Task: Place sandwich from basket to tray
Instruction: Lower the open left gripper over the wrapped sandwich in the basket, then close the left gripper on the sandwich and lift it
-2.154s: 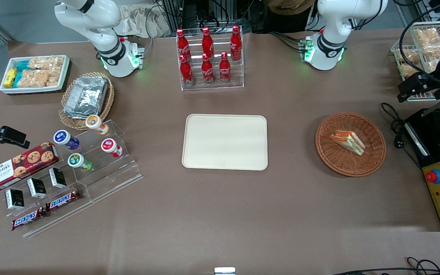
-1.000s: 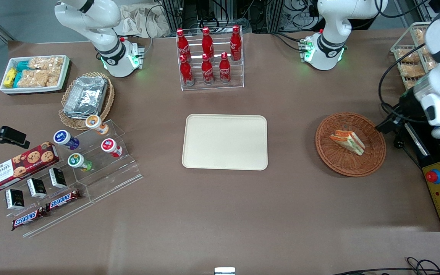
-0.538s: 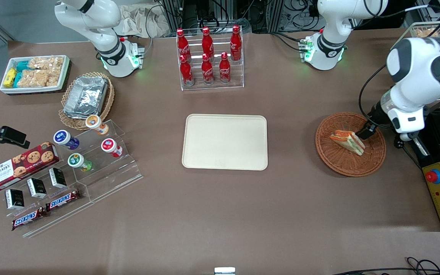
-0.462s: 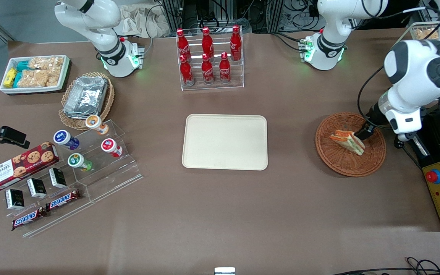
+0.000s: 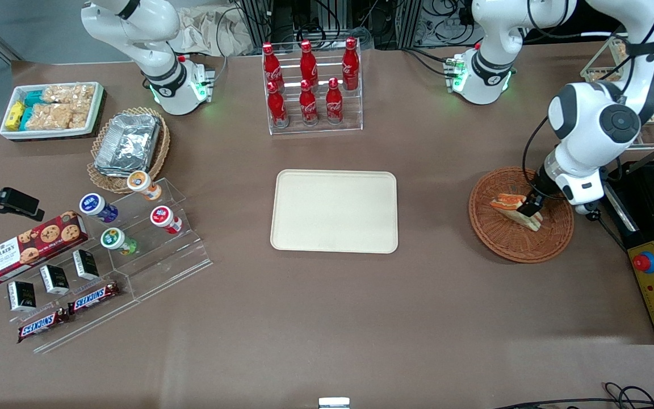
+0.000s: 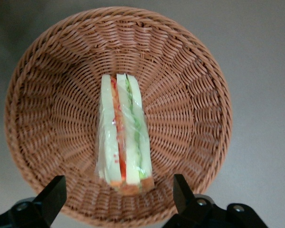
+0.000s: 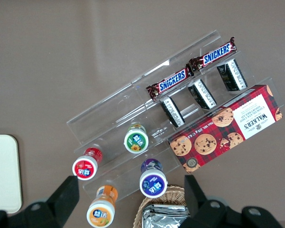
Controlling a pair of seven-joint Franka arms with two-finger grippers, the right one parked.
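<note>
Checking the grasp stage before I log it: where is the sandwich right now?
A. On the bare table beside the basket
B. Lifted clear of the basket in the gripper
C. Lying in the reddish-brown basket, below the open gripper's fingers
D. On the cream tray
C: the sandwich lies on the basket floor, with the gripper open and well above it, not touching it; the tray holds nothing.

Left arm reaches down from the working arm's end of the surface, wrist bent steeply downward. Its hand (image 5: 529,205) hangs low, fingers (image 6: 52,194) spread wide apart, nothing between them, both tips pointing straight down.
</note>
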